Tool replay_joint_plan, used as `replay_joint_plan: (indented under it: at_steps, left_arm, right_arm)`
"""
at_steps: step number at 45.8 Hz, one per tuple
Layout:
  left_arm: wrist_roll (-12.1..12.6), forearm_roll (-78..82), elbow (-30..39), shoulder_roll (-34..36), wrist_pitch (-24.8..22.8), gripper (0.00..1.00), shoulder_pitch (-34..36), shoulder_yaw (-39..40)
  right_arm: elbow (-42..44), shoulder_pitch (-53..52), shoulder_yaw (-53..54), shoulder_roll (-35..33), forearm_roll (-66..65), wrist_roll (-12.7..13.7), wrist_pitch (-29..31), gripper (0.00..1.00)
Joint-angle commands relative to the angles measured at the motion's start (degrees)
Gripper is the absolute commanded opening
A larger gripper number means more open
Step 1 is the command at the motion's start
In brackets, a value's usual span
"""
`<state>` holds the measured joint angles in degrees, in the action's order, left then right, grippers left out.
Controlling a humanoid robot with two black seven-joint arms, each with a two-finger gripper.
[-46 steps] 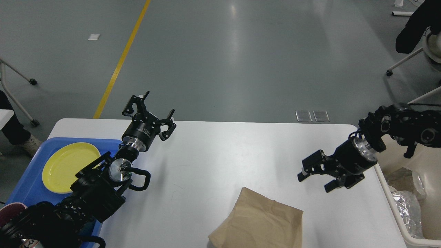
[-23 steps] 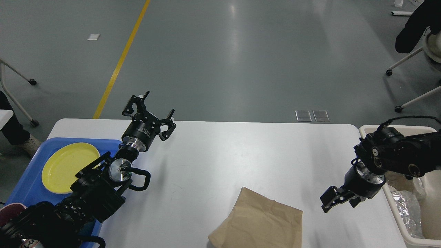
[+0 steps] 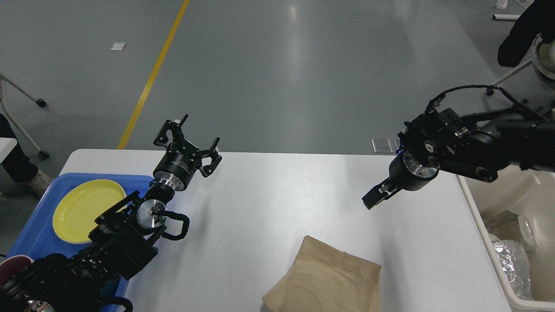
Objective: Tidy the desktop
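The white desktop [image 3: 282, 195] fills the lower part of the head view. A crumpled brown paper bag [image 3: 325, 277] lies flat on it at the front centre. My left gripper [image 3: 195, 133] is open and empty, held above the desktop's far left edge beside the blue tray. My right gripper [image 3: 373, 198] hangs above the right half of the desktop, beyond and to the right of the bag and apart from it. It is seen edge-on and dark, so its fingers cannot be told apart. Nothing shows in it.
A blue tray [image 3: 30, 242] at the left holds a yellow plate [image 3: 84, 208] and a dark red cup [image 3: 11, 266]. A beige bin [image 3: 492, 260] with foil and plastic waste stands off the desktop's right edge. Chairs and grey floor lie beyond.
My right arm swung from low near the bin up and left over the desktop, its gripper now turned edge-on. The left arm and the paper bag have not moved.
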<state>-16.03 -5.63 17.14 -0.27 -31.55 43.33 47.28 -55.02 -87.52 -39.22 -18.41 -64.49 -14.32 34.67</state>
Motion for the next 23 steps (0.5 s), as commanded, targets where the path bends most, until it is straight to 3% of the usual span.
replay_joint_plan:
  at_steps: [1,23]
  left_arm:
    - [0.04,0.0,0.0,0.01,0.0,0.98,0.0,0.01]
    - [0.04,0.0,0.0,0.01,0.0,0.98,0.0,0.01]
  right_arm:
    - [-2.37,-4.32,0.11,0.31,-3.97,-0.27,-0.04,1.0]
    - [-24.43,-9.69,0.64,-3.73,-4.94,-0.19,1.28,1.0]
